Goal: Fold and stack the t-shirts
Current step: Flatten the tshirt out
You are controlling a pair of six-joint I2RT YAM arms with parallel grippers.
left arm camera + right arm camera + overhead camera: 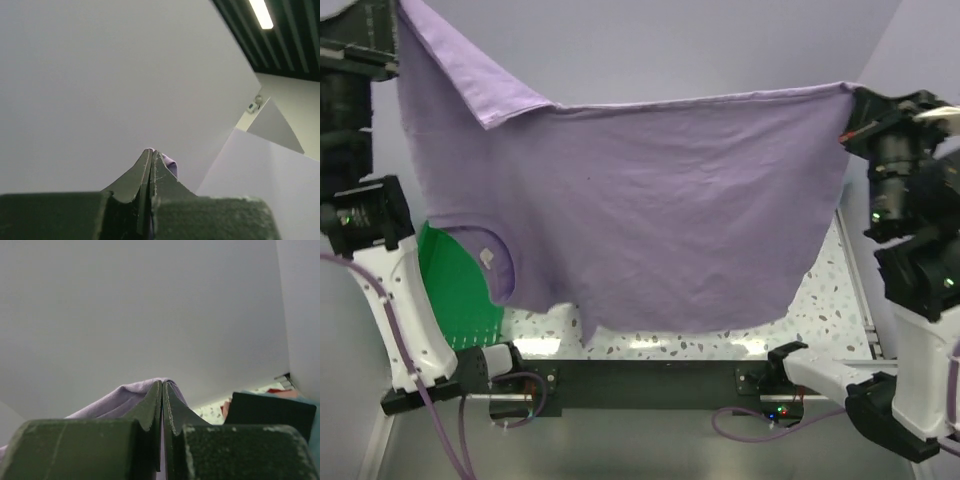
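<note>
The large lavender t-shirt (640, 210) hangs spread in the air between my two arms, its collar at the lower left and its hem above the table. My left gripper (392, 8), at the top left, is shut on one corner; a bit of lavender cloth (170, 164) shows past its tip (151, 151). My right gripper (853, 92), at the upper right, is shut on the other corner; the cloth (120, 396) drapes over its tip (162, 383). A folded black shirt (270, 410) with red and light blue edges behind it shows in the right wrist view.
A green plastic tray (455, 290) stands at the left behind the hanging shirt. The speckled white table (820, 310) shows below the shirt's hem. A dark bar with the arm bases (650, 385) runs along the near edge. Grey walls surround the cell.
</note>
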